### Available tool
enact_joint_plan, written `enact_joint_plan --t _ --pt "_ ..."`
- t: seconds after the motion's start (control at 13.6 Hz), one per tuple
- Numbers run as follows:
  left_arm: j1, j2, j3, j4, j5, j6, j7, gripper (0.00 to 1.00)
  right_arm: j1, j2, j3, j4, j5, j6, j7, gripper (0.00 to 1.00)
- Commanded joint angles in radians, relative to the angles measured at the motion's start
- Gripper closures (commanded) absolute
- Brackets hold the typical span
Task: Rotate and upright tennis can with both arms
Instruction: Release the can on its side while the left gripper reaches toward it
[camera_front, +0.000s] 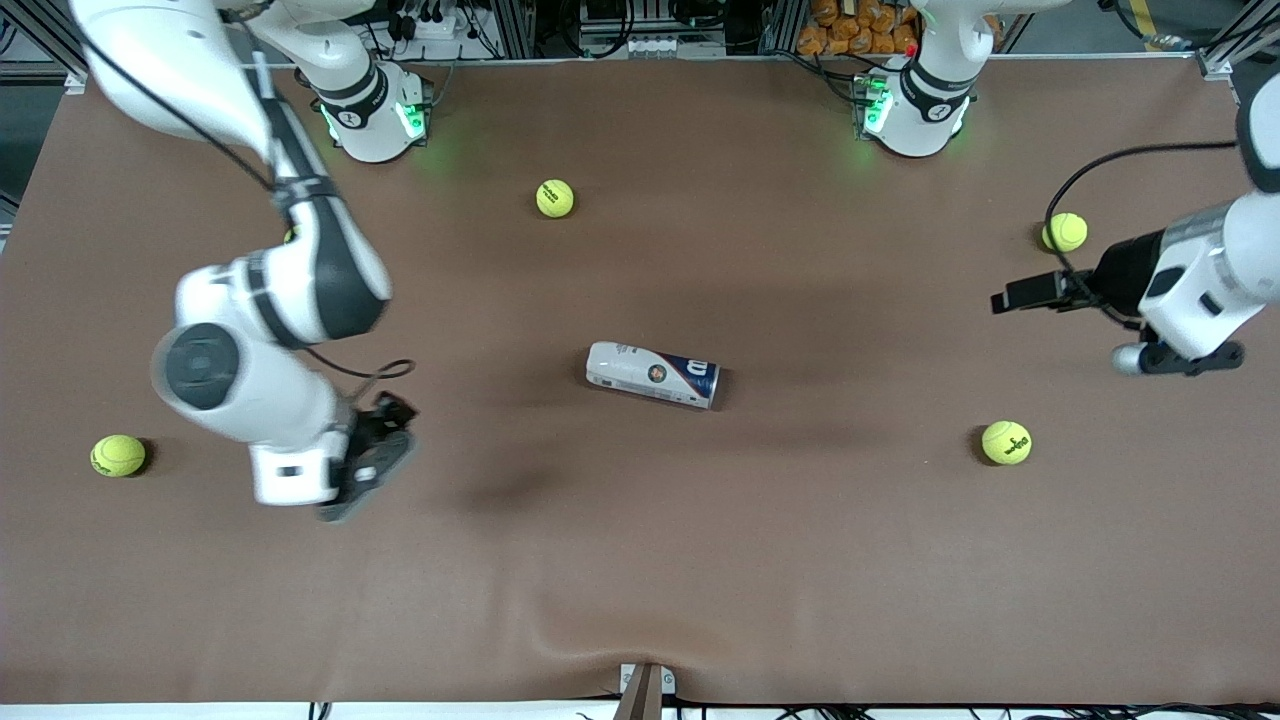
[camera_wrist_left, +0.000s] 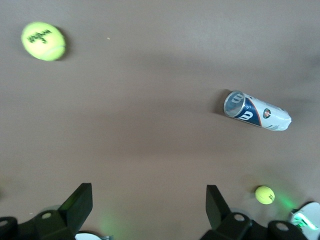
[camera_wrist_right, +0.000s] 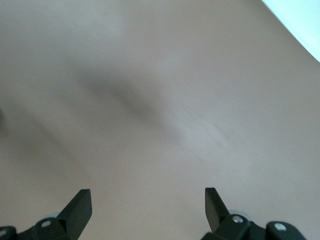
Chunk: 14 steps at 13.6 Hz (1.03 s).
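Spanning the scene, one brown table (camera_front: 640, 560) carries two white arms, one tennis can (camera_front: 653, 374) and five tennis balls. Left gripper (camera_wrist_left: 149, 200) and right gripper (camera_wrist_right: 148, 200), both spread and holding nothing, hover over bare cloth. The can lies on its side mid-table; contents unseen.
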<state>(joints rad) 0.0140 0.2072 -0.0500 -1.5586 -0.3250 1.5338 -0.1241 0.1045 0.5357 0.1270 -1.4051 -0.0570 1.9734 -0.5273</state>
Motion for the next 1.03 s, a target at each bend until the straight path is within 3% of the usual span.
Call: enact_joint_plan --t 0.0,0.29,0.74,0.96 --pt "0.003 0.099 -0.004 0.041 -0.096 0.0 0.015 0.0 -0.081 -0.115 0.02 -0.126 0.017 0.001 0.068 0.0" --pt "0.004 0.268 -0.004 0.103 -0.305 0.02 0.098 0.0 -0.112 -0.233 0.02 -0.261 0.019 -0.001 0.277 0.0" --pt "0.001 0.4 -0.004 0.089 -0.501 0.104 0.413 0.0 -0.164 -0.278 0.02 -0.27 0.019 -0.077 0.28 0.0" --pt "-0.017 0.46 -0.005 0.092 -0.497 0.175 0.568 0.0 -0.167 -0.281 0.02 -0.269 0.019 -0.079 0.282 0.0"
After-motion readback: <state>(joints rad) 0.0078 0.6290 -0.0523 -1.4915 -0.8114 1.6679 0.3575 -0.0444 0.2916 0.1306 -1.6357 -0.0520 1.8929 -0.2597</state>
